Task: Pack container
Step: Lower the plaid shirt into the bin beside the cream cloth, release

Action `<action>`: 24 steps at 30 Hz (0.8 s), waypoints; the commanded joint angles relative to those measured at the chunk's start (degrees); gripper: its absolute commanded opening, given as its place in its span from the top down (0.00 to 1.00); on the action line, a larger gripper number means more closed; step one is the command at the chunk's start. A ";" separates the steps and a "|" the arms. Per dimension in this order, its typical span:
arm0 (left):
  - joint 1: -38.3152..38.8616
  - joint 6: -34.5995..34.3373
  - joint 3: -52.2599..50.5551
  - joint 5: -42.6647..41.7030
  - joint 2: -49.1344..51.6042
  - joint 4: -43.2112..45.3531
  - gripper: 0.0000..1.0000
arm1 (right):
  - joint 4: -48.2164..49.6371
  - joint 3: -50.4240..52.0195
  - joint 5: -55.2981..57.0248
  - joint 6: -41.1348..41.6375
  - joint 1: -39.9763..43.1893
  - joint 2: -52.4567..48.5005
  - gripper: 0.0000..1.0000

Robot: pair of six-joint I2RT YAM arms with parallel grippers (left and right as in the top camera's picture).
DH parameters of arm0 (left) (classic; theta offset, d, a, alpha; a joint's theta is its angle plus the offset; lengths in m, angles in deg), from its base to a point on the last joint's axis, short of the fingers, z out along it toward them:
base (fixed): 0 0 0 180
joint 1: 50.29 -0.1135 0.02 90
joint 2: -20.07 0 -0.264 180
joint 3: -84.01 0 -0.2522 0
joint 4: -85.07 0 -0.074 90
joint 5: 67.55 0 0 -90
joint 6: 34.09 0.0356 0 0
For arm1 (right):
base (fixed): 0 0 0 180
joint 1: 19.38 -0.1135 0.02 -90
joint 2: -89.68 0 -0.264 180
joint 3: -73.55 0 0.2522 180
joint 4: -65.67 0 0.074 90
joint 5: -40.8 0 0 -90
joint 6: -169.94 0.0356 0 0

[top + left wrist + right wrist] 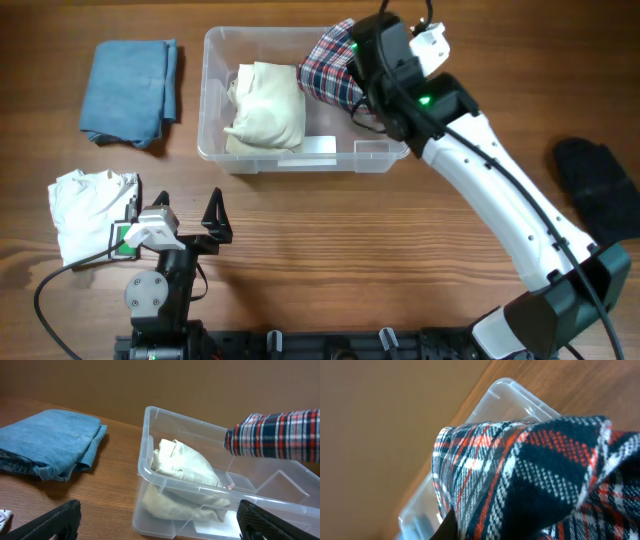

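The right end effector (362, 80) is closed on a soft woven plaid cloth (330, 68) in navy, red and white, which is held bunched above the right end of the container (300, 163). The container, a clear rectangular plastic bin with rounded corners and a thick rim, is set at the far middle of the wooden surface (400, 230). Its left half is filled by a crumpled cream cloth (265, 105). The left end effector (188, 210) is spread wide near the front edge and nothing is held in it; open wood is seen between it and the bin. A folded blue denim piece (130, 90), a white cloth (85, 210) and a black cloth (600, 185) are laid apart from the bin.
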 commanded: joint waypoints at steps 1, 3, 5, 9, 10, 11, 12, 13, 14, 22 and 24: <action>-0.35 1.11 -0.46 -0.02 -0.42 0.02 0.00 | 0.76 -1.66 10.58 16.83 -1.95 -1.62 0.96; -0.35 1.14 -0.46 -0.04 -0.42 0.02 0.00 | 0.76 -1.64 10.67 18.78 -2.12 -2.69 0.96; -0.35 1.11 -0.46 -0.04 -0.42 0.02 0.00 | 0.83 -1.64 10.32 22.23 -2.25 -4.39 0.96; -0.35 1.11 -0.46 -0.02 -0.42 0.02 0.00 | 1.38 -1.64 8.59 27.06 -2.73 -7.98 0.96; -0.35 1.14 -0.46 -0.04 -0.42 0.02 0.00 | 1.99 -1.64 8.46 26.99 -2.80 -8.96 0.96; -0.35 1.14 -0.46 -0.04 -0.42 0.02 0.00 | 2.10 -1.64 8.52 27.76 -2.80 -9.97 0.96; -0.35 1.14 -0.46 -0.04 -0.42 0.02 0.00 | 2.01 -1.64 8.55 29.81 -2.80 -10.88 0.96; -0.35 1.11 -0.46 -0.02 -0.42 0.02 0.00 | 2.21 -1.64 8.55 31.06 -2.82 -11.54 0.96; -0.35 1.14 -0.46 -0.02 -0.42 0.02 0.00 | 2.32 -1.64 8.55 32.20 -2.82 -12.13 0.96; -0.35 1.11 -0.46 -0.02 -0.42 0.02 0.00 | 4.59 -1.62 9.55 34.14 -2.82 -14.08 0.96; -0.35 1.11 -0.46 -0.02 -0.42 0.02 0.00 | 4.61 -1.62 7.96 34.16 -2.82 -14.08 0.71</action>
